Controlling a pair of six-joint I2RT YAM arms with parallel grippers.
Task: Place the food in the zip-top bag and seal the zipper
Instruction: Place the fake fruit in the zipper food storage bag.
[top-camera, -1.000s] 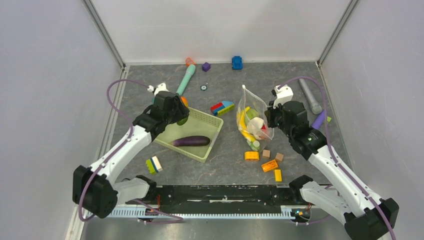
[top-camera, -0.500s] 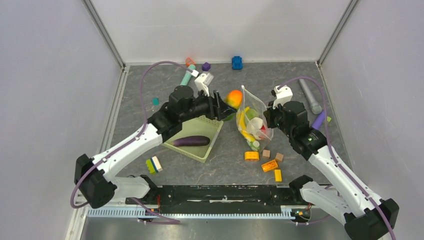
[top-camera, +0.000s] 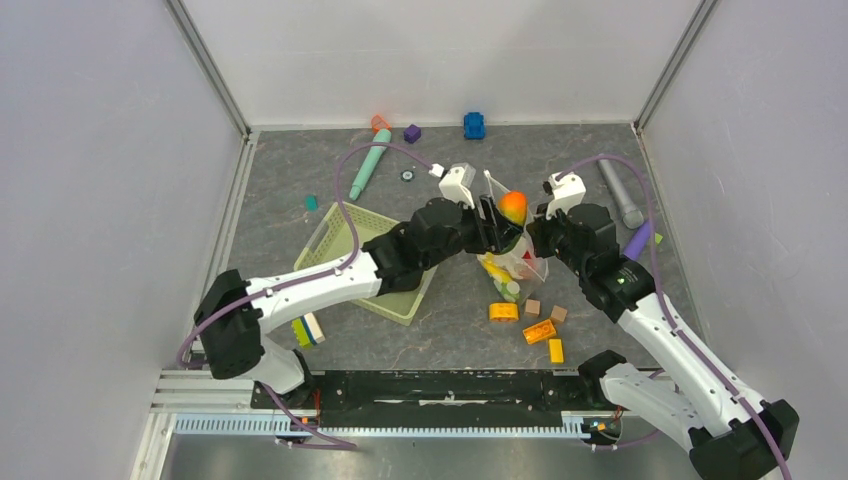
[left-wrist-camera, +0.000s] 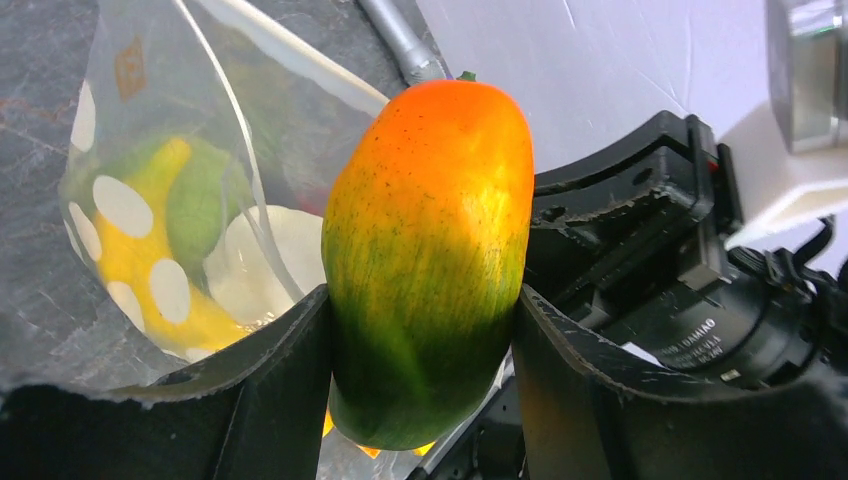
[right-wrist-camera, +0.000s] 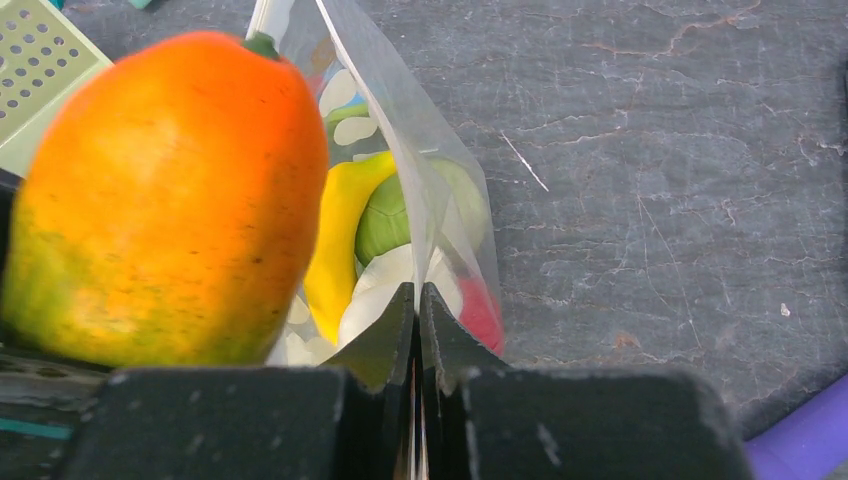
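I see my left gripper (left-wrist-camera: 418, 345) clamped on the mango (left-wrist-camera: 430, 240), just beside the zip-top bag (right-wrist-camera: 432, 170) mouth. My right gripper (right-wrist-camera: 417, 315) pinches the bag's edge, jaws together. Yellow and green food (right-wrist-camera: 335, 240) lies inside.

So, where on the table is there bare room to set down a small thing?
One bare strip runs along the left wall, beside the basket, holding only a small teal piece. Another lies between the basket and the orange blocks, toward the near edge. It is crowded around the zip-top bag and the mango.
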